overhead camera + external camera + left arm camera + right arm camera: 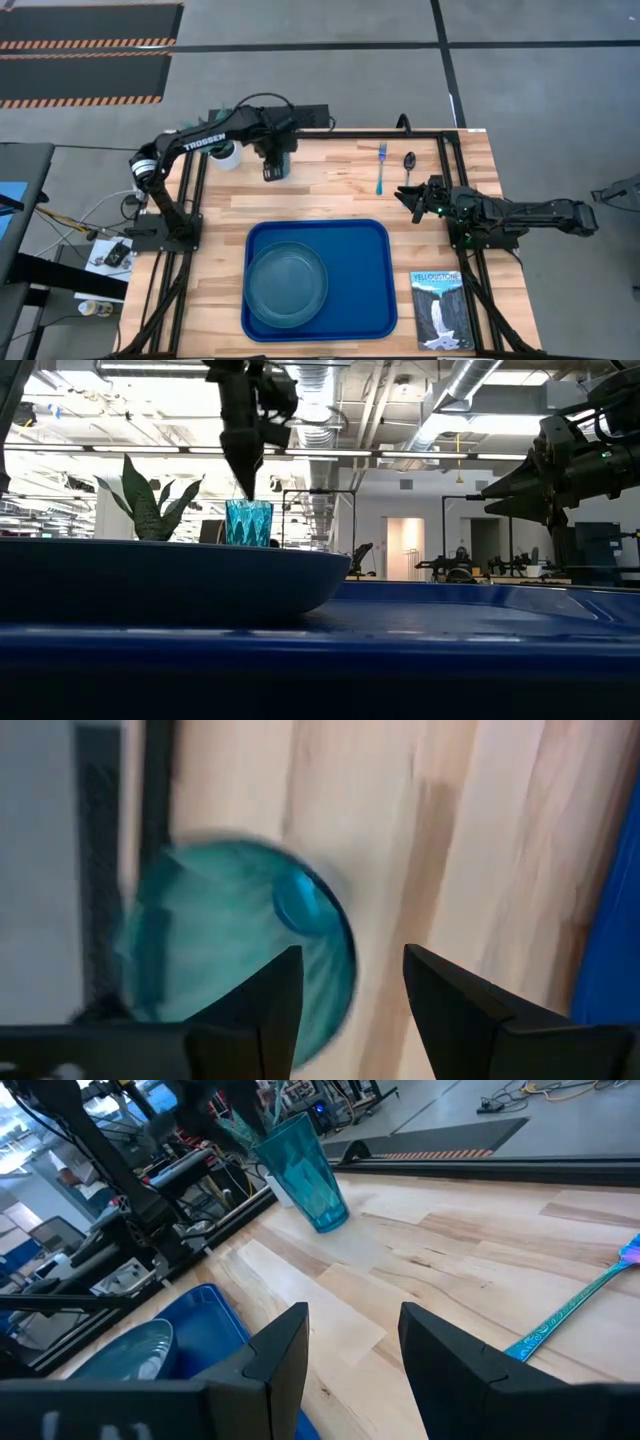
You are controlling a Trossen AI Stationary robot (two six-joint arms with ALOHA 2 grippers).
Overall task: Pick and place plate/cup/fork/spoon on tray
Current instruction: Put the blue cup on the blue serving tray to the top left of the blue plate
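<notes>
The teal cup (281, 166) stands upright on the table near its far edge; it also shows in the low view (248, 523) and the right wrist view (305, 1170). My left gripper (350, 970) is open just above the cup's rim (330, 930), pointing down, one finger over the cup's mouth and one outside it. The teal plate (286, 284) lies on the blue tray (360, 250). The fork (381, 168) and the spoon (409, 166) lie flat at the far right. My right gripper (415, 196) is open and empty, just near of the spoon.
A white pot with a plant (226, 155) stands left of the cup, close to my left arm. A Yellowstone book (440, 308) lies right of the tray at the near edge. Black frame rails (450, 160) border the table.
</notes>
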